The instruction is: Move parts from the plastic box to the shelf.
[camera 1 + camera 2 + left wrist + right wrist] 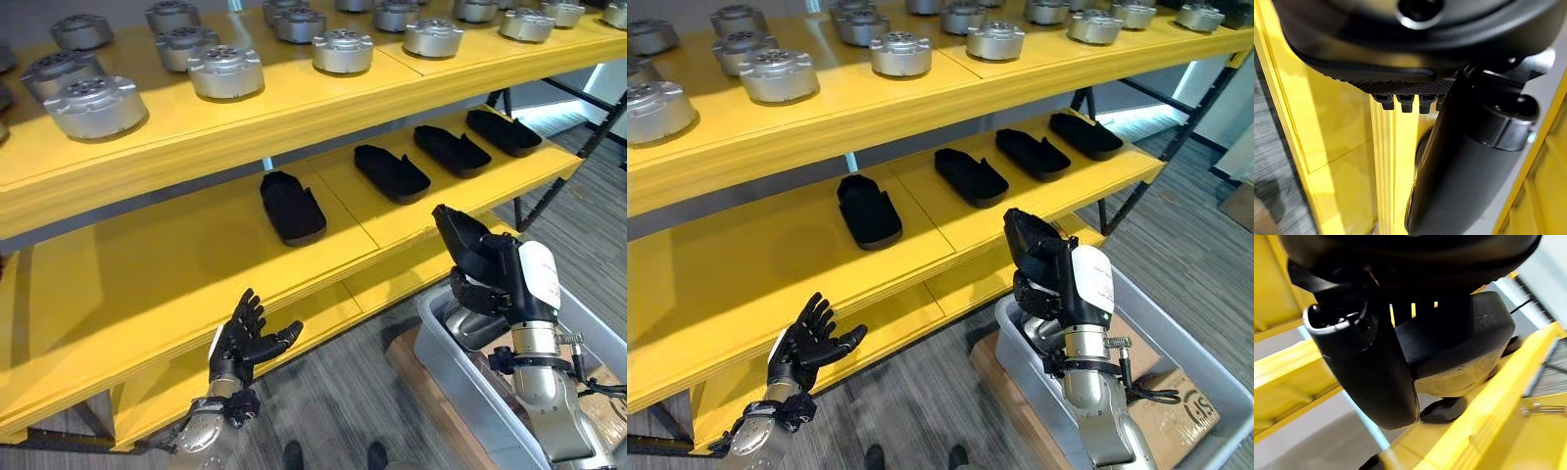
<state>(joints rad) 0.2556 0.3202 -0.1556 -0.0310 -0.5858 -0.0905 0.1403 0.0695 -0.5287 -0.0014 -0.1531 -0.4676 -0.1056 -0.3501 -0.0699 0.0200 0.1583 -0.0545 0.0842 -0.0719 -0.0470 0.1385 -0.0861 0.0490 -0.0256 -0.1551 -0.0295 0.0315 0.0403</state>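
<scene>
Carrying step, by the look of it: right hand [1050, 266] clenched round a black part [460, 235], lifted above the plastic box [1205, 367], near the middle shelf's [147, 284] front edge. Next calls for setting it beside four matte, shoe-shaped parts [291, 207]. Left hand [245, 338] relaxed, empty. Ribbed metal discs [225, 70] above.

Grey wood-grain plank floor [333, 401]. Black metal cross-braces [578, 147] at the far right. Bright light patch on floor [554, 110] behind them.
</scene>
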